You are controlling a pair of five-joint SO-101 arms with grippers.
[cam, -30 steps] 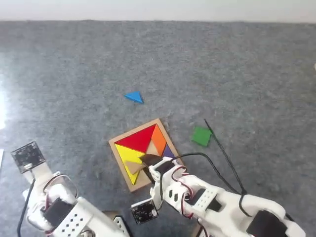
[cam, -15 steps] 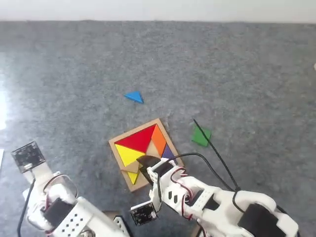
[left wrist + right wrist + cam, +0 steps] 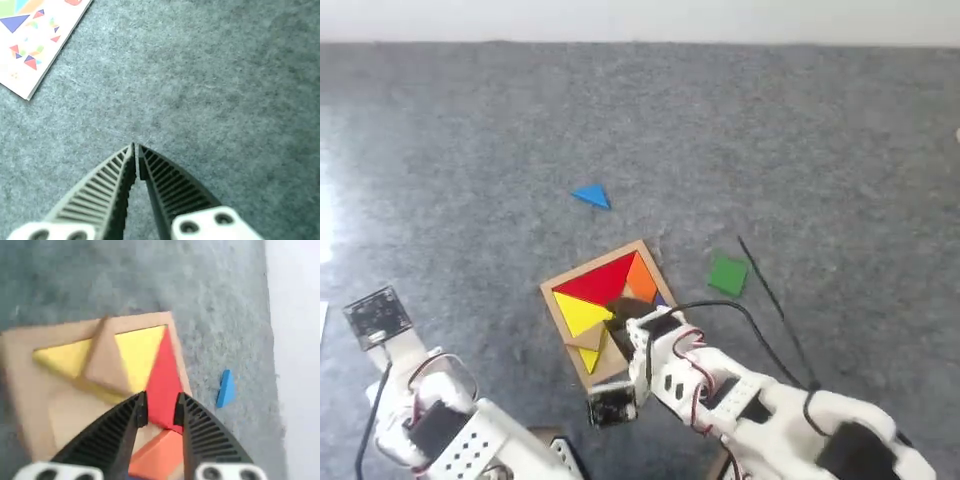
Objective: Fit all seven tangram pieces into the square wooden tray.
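Note:
The square wooden tray (image 3: pixel 563 335) lies near the table's front, holding a red triangle (image 3: pixel 598 282), an orange piece (image 3: pixel 640 274) and a yellow triangle (image 3: pixel 578 314). A tan piece (image 3: pixel 589 340) rests crooked across the yellow one. My right gripper (image 3: pixel 625 312) hovers over the tray's middle. In the right wrist view it (image 3: pixel 160 407) is slightly open above the red triangle (image 3: pixel 162 372), holding nothing, beside the tan piece (image 3: pixel 107 360). A blue triangle (image 3: pixel 591 196) and a green square (image 3: pixel 727 275) lie on the felt outside the tray. My left gripper (image 3: pixel 136 148) is shut over bare felt.
The left arm (image 3: pixel 430 420) stays at the front left corner. A printed card of tangram figures (image 3: pixel 30 40) lies on the felt near the left gripper. A black cable (image 3: pixel 770 300) trails from the right arm past the green square.
The right gripper has moved farther over the tray toward the red triangle. The tan piece shifted slightly on the yellow triangle. The black cable swung near the green square. The left arm stayed still.

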